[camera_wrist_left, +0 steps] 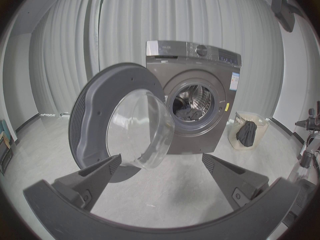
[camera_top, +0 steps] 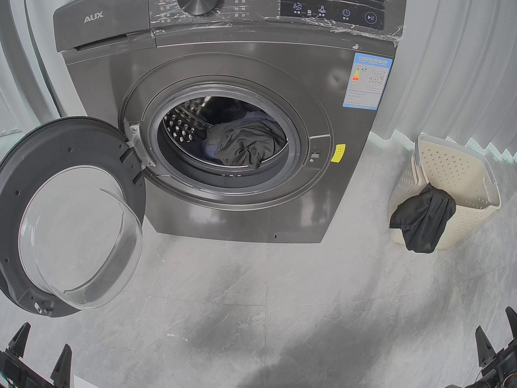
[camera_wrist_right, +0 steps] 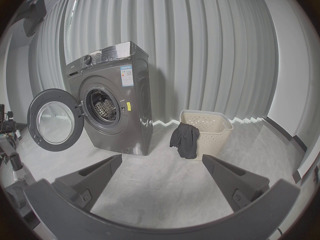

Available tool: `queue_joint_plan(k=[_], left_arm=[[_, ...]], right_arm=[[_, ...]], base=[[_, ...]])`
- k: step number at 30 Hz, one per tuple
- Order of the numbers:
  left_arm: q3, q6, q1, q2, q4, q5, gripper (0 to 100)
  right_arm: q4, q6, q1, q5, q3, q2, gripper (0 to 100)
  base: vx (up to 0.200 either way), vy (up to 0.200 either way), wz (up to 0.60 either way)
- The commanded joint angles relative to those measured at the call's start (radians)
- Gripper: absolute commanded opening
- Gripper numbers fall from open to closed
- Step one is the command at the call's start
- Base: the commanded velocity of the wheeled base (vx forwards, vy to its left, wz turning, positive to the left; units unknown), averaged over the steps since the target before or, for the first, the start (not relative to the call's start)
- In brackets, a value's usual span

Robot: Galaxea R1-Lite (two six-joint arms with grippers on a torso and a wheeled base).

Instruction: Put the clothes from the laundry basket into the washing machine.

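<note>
L gripper [camera_top: 43,346] sits at the lower left corner of the head frame, fingers spread wide apart, nothing held betw them, just bare floor [camera_top: 269,308] below. R gripper [camera_top: 494,327] is at the lower right corner, also spread wide & empty. Both are well apart from machine and basket

Washing machine [camera_top: 242,216] fills the upper centre of the head frame: grey front-loader w/ plastic wrap over its control panel [camera_top: 334,6], a blue label [camera_top: 368,81] at upper right of the front and a small yellow sticker [camera_top: 338,152] beside the opening. Door [camera_top: 59,146] is swung fully open to the left of frame, hinged at the opening's left edge, clear bowl-shaped window facing out. Drum [camera_top: 183,122] is exposed; dark grey clothes [camera_top: 245,144] lie bunched inside, low & twd the front, close to the door seal

Laundry basket [camera_top: 474,211] stands on the floor at right of frame, near the machine's right front corner, cream w/ perforated walls. Black garment [camera_top: 425,216] hangs over its left rim, top part inside, most of it draped down the outer wall

Pale pleated curtain [camera_top: 458,55] runs behind both
</note>
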Motion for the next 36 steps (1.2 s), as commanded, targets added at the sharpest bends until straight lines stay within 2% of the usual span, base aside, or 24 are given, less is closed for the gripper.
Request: queue_joint_plan(k=[1,10,36], left_arm=[[0.015,-0.003,0.007,-0.033,-0.003,-0.001,100],[0.016,-0.009,0.007,-0.033,-0.003,0.001,100],[0.016,-0.004,0.007,-0.033,-0.003,0.001,100]], right_arm=[[-0.002,0.001,0.002,0.003,0.007,-0.014,100],[-0.016,0.001,-0.001,0.0,0.013,-0.011,100],[-0.022,-0.002,0.001,0.001,0.015,-0.014,100]], base=[[0.0,0.0,0.0],[0.0,-0.178,0.0],[0.0,-0.2,0.0]])
